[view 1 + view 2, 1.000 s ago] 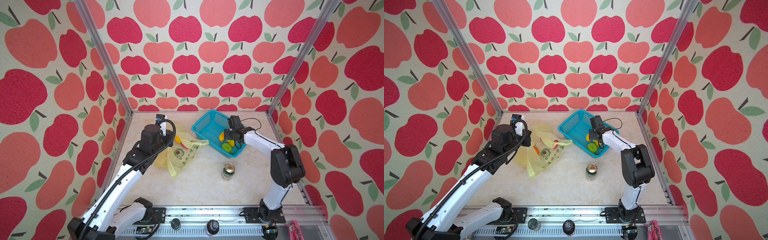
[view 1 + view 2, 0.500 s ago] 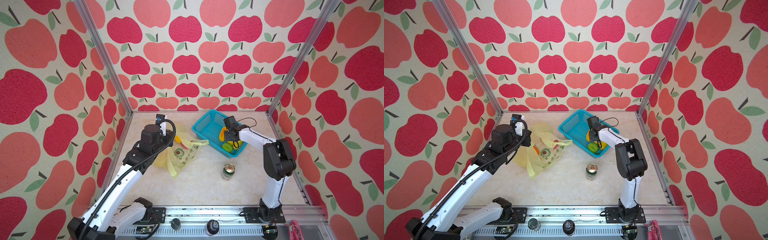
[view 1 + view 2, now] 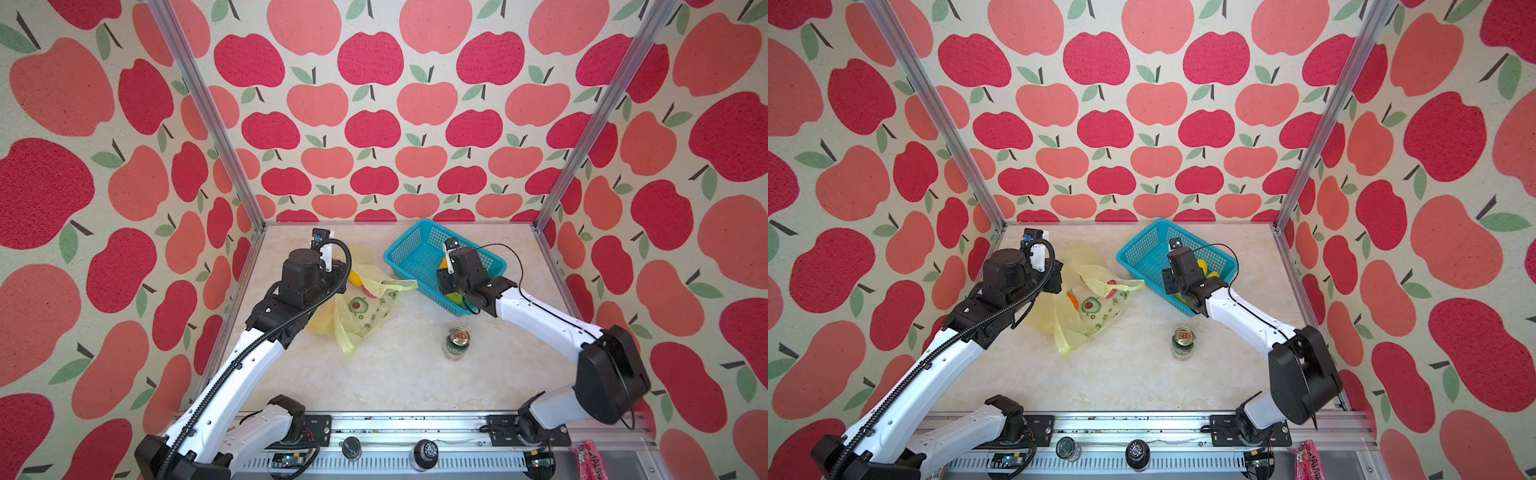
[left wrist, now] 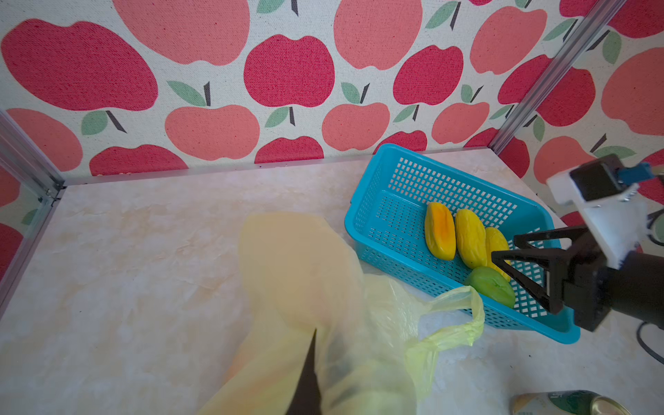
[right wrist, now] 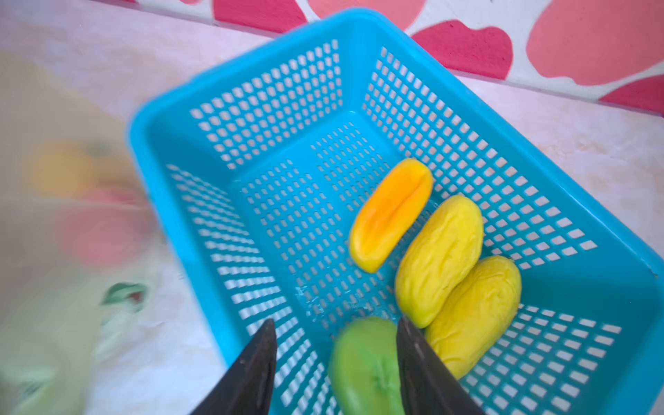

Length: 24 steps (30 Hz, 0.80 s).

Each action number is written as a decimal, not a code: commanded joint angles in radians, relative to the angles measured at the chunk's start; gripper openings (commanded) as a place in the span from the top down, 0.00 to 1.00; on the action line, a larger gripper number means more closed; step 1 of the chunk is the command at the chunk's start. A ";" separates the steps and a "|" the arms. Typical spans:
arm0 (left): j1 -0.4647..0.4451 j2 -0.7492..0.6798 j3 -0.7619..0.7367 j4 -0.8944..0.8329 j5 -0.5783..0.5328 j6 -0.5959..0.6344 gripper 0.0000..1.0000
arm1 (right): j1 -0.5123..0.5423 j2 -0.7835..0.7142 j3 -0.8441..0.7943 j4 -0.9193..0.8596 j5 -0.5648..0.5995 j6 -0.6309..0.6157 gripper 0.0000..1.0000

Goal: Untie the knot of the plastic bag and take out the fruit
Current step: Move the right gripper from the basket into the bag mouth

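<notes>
- The right end effector (image 5: 336,319) hangs spread over the green fruit (image 5: 363,366) in the basket (image 5: 251,72). The wrist views show this, but in both top views its own wrist hides it.
- The left end effector (image 4: 310,345) is pressed together, pinching the plastic bag (image 4: 305,269).
- In a top view, the bag slumps on the tabletop (image 3: 395,382) with fruit (image 3: 1073,300) inside.
- Both arms reach in from the front rail (image 3: 415,419).

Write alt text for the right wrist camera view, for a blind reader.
The right gripper hangs open over a teal basket, just above a green fruit. Beside it lie two lumpy yellow fruits and an orange-yellow piece; the yellow plastic bag is a blur outside the basket.
</notes>
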 commanded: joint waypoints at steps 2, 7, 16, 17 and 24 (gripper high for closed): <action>-0.002 0.010 0.018 0.007 0.007 0.015 1.00 | 0.144 -0.221 -0.158 0.310 -0.093 -0.184 0.34; -0.005 0.010 0.020 0.002 -0.002 0.014 1.00 | 0.229 -0.351 -0.250 0.451 -0.214 -0.221 0.24; -0.006 0.017 0.020 0.008 -0.006 0.014 1.00 | 0.402 -0.161 -0.163 0.431 -0.196 -0.330 0.32; -0.006 0.020 0.023 0.006 -0.004 0.014 1.00 | 0.420 -0.123 -0.143 0.422 -0.189 -0.338 0.35; -0.006 0.027 0.025 0.005 -0.005 0.017 1.00 | 0.469 0.085 -0.037 0.361 -0.150 -0.359 0.45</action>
